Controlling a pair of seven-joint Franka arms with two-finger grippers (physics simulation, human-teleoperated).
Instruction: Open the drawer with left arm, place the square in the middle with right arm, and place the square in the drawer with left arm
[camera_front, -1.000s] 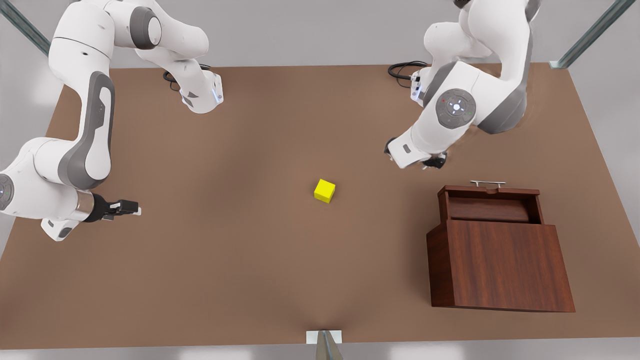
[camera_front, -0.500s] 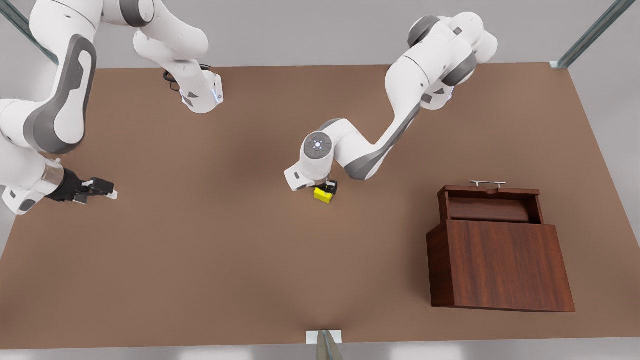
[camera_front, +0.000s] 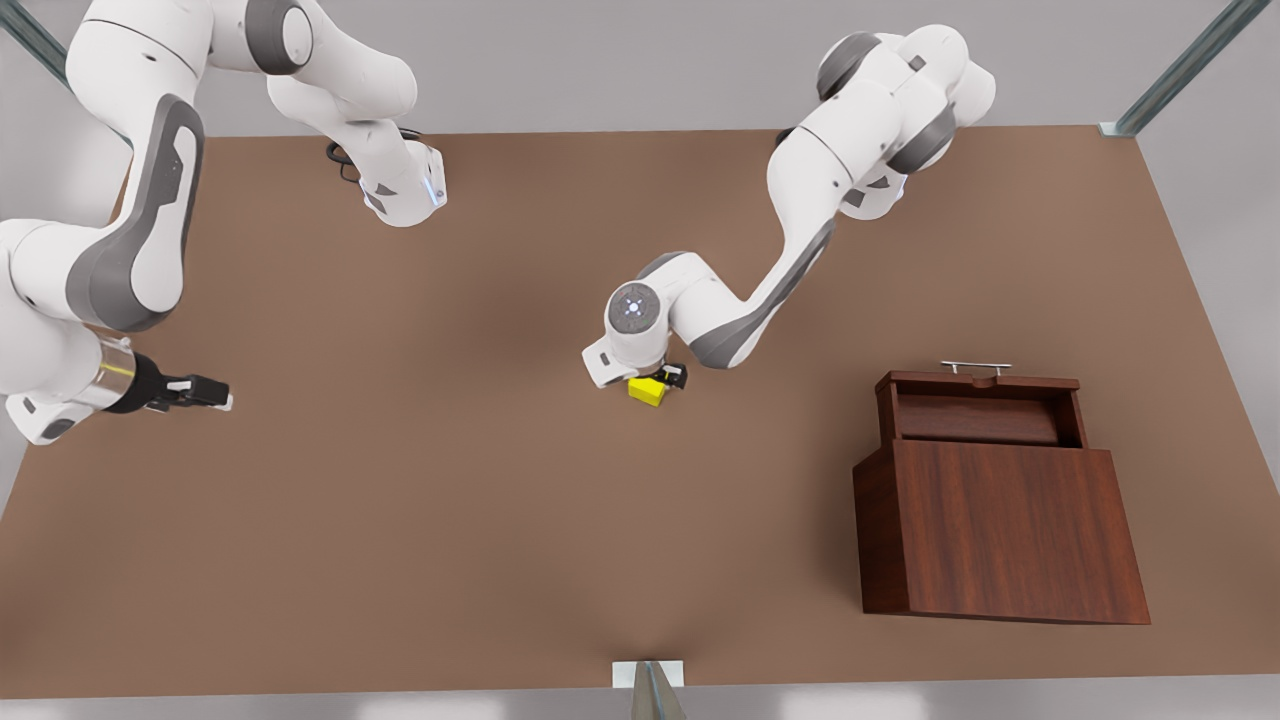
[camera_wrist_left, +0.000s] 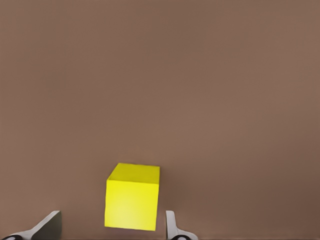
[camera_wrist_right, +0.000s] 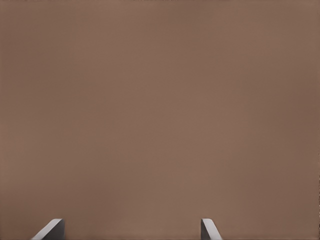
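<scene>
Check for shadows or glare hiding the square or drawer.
Front view: soft dark patch on table, no glare; wrist of left gripper overlaps square; drawer interior shaded. Left wrist view: square evenly lit. Right wrist view: right gripper over flat, shadowless table.

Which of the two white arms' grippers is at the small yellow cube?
The left gripper, mid-table, open fingers flanking the small yellow cube; the right gripper waits open at the front view's left.

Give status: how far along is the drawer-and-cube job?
Done: drawer open, cube at the table's middle. In hand: left gripper down at the cube, fingers either side, not closed. Left: grasp it, put it in the drawer. Right gripper waits, open.
</scene>
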